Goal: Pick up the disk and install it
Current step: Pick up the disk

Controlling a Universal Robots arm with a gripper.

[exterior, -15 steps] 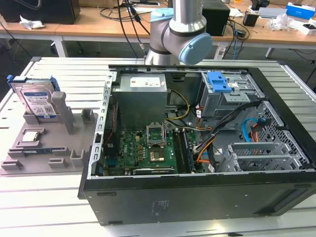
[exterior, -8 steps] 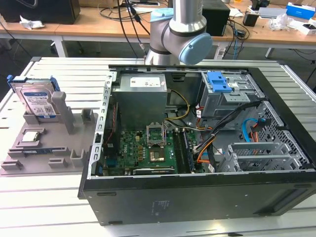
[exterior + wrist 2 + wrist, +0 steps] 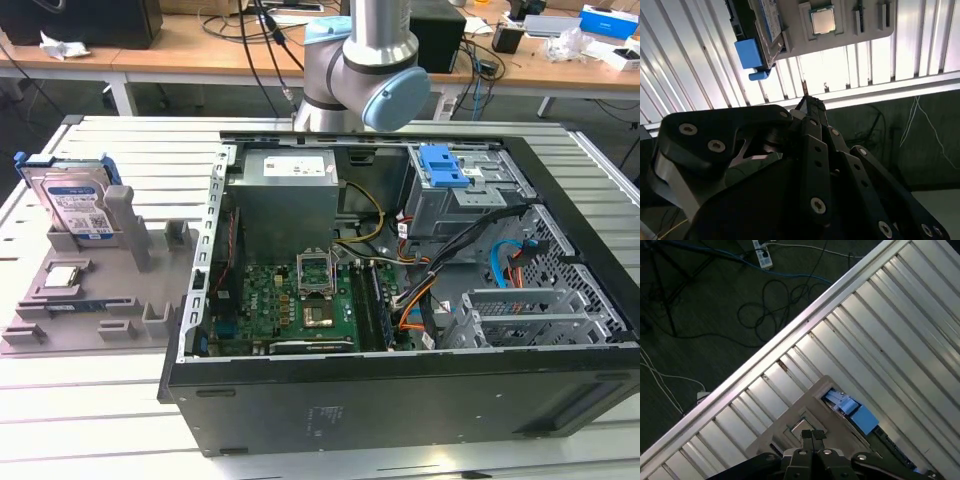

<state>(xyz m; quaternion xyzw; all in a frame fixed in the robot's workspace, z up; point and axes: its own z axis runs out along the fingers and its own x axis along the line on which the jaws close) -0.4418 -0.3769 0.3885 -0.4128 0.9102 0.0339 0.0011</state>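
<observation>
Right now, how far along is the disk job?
Nothing looks done yet: the disk stands upright in the grey holder on the exterior view's left, outside the open computer case. In hand: nothing; in both wrist views the tool is shut, empty, and apart from the disk. Left: both the pick-up and the install.

**Around the bench**

In the exterior view I see an open computer case (image 3: 400, 400) on the slatted table (image 3: 150, 150). The power supply (image 3: 285, 195) is at twelve o'clock from its motherboard (image 3: 290, 300). A grey fixture tray (image 3: 100, 310) at the case's nine o'clock carries a processor chip (image 3: 62, 277).
</observation>
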